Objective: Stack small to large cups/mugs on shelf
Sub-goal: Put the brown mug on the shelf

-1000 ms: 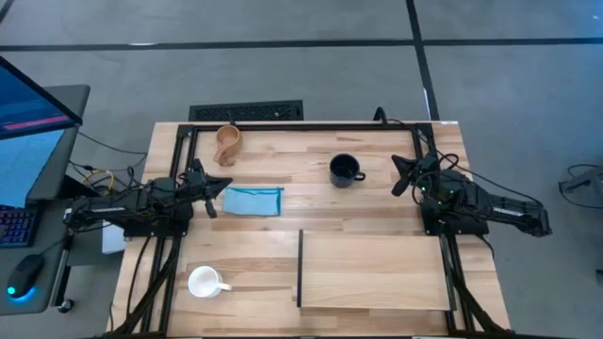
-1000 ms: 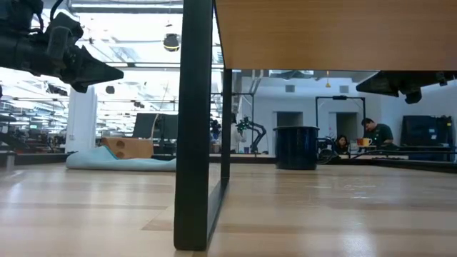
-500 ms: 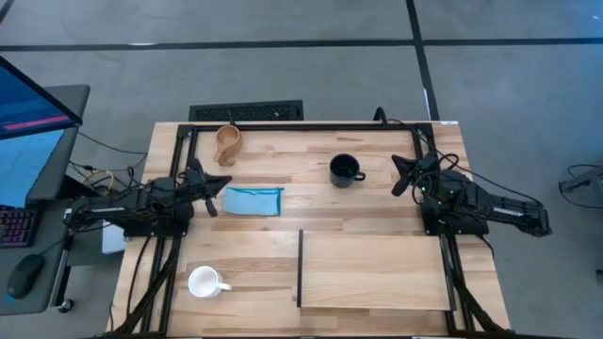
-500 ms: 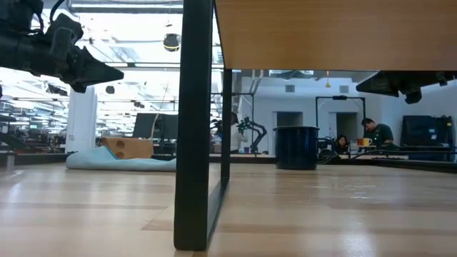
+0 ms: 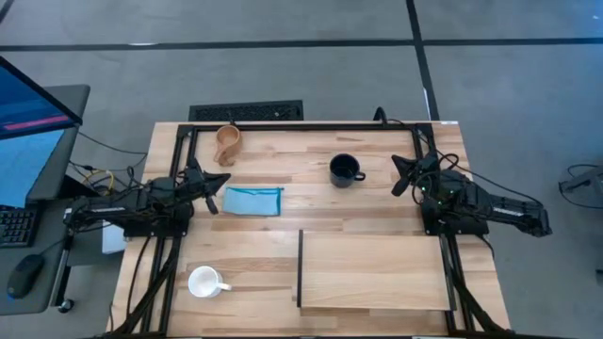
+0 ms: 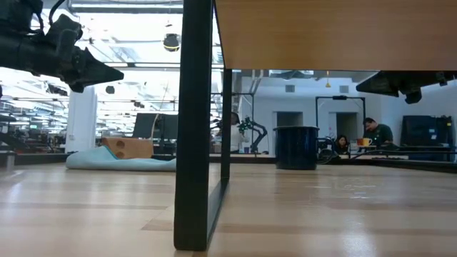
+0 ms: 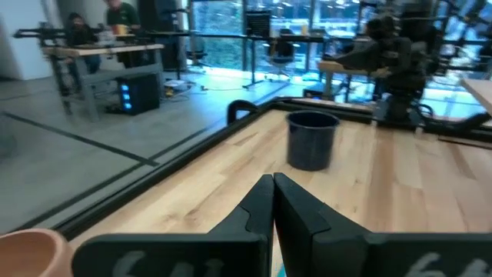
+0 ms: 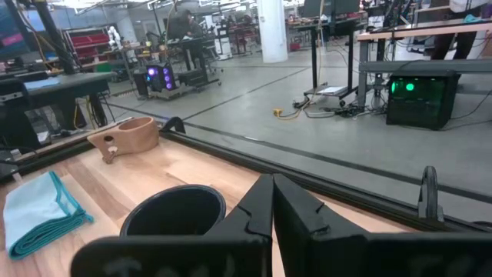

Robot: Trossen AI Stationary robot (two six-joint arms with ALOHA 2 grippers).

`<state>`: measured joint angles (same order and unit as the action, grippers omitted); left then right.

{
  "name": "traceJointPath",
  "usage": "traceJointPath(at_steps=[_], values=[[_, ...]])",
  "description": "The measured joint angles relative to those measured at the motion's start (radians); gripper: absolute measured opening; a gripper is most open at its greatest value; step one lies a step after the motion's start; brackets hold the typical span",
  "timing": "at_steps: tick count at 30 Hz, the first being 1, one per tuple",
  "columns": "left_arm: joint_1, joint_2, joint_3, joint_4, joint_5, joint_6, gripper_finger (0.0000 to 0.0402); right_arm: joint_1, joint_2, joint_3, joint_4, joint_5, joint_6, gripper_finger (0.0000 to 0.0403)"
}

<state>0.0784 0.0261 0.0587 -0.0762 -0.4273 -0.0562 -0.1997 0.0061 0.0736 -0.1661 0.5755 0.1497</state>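
Note:
The black mug (image 5: 345,170) stands upright on the planked table at the far middle; it also shows in the left wrist view (image 7: 310,139) and the right wrist view (image 8: 174,209). The tan wooden cup (image 5: 227,143) sits at the far left, and shows in the right wrist view (image 8: 125,136). The white mug (image 5: 204,282) stands at the near left. The shelf (image 5: 375,270) is a pale board with a dark edge strip at the near right. My left gripper (image 5: 219,184) is shut and empty above the left side. My right gripper (image 5: 397,175) is shut and empty, right of the black mug.
A folded blue cloth (image 5: 252,201) lies on the table between my left gripper and the black mug. A black frame rail (image 5: 301,125) runs along the table's far edge. In the low view the shelf's dark post (image 6: 194,121) stands close in front. People sit at desks in the room beyond.

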Motion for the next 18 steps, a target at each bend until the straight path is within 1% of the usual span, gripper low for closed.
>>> traceJointPath(at_steps=[3,5,8,11,15,18], values=[[0.002,0.000,-0.002,0.024,-0.074,-0.005,0.0014,0.000,0.000,0.000,0.000,0.000,0.000,0.0033],[0.008,0.000,-0.003,0.033,-0.096,-0.006,0.0022,0.000,0.000,0.000,0.000,0.000,0.000,0.0033],[0.025,0.003,-0.003,0.036,-0.083,-0.018,0.0034,0.000,0.000,0.000,0.000,0.000,0.000,0.0033],[0.049,0.044,-0.003,0.052,-0.079,-0.045,0.0044,0.000,0.000,0.000,0.000,0.000,0.000,0.0033],[0.086,0.146,-0.002,0.167,-0.025,-0.037,0.0054,0.000,0.000,0.000,0.000,0.000,0.000,0.0033],[0.118,0.251,-0.002,0.293,0.000,-0.016,0.0058,0.000,0.000,0.000,0.000,0.000,0.000,0.0033]])
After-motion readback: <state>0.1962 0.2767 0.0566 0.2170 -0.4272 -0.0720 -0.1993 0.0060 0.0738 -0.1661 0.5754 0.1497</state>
